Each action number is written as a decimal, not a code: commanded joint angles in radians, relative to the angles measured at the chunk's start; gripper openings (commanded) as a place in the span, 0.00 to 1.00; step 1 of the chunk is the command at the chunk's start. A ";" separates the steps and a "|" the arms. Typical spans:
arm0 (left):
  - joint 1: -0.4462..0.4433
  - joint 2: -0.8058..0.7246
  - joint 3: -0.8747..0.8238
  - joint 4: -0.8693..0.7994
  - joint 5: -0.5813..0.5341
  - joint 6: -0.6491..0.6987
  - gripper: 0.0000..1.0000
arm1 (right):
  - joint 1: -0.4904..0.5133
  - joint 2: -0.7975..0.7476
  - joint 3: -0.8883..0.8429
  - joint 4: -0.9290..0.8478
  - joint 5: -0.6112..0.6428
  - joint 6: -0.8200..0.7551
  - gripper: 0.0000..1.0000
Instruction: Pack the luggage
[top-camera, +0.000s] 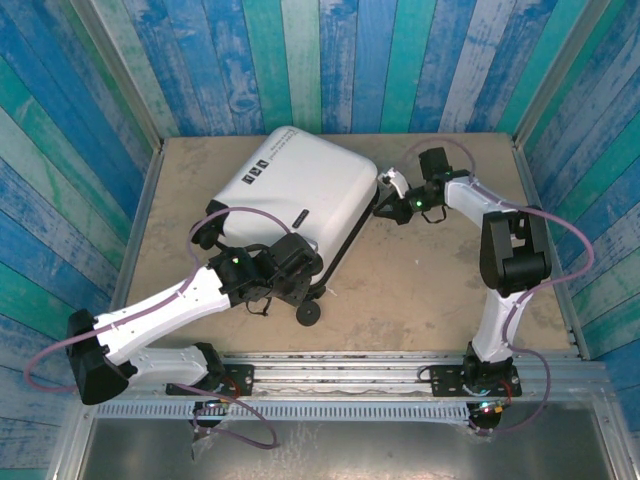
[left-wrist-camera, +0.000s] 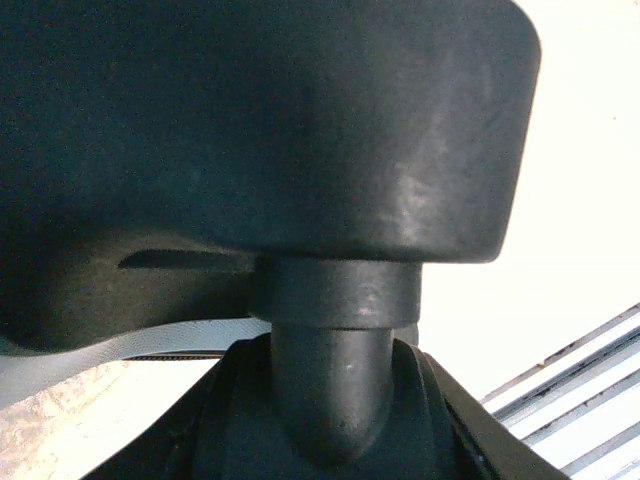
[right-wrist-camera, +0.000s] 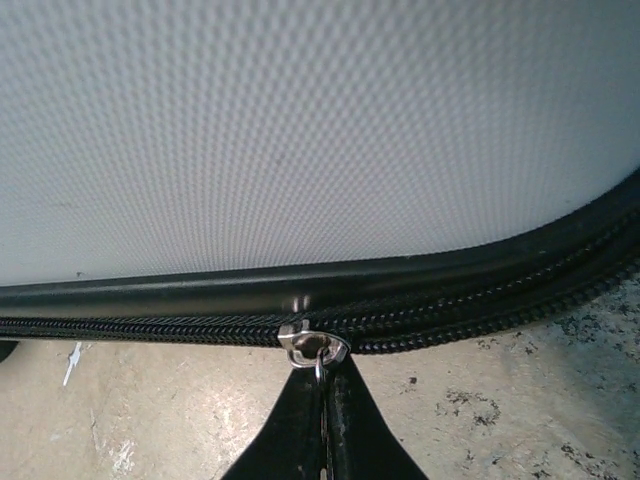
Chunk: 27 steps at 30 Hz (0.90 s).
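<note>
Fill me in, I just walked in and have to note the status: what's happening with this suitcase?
Two robot arms are working on the luggage, which lies flat, lid side up, on the table. The right end effector is pinched shut on the zipper pull along the case's right edge. The left end effector sits at the wheel end, its fingers closed around a black wheel stem, apparently steadying the case.
</note>
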 joint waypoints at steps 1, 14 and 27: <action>0.004 -0.058 0.007 0.017 0.014 0.003 0.00 | -0.019 -0.030 -0.028 0.073 0.070 0.060 0.01; -0.014 -0.018 0.023 0.065 0.162 0.168 0.00 | -0.038 -0.048 0.037 0.065 0.511 0.087 0.00; -0.120 0.030 0.034 0.076 0.224 0.383 0.00 | -0.080 0.114 0.311 -0.047 0.508 -0.090 0.00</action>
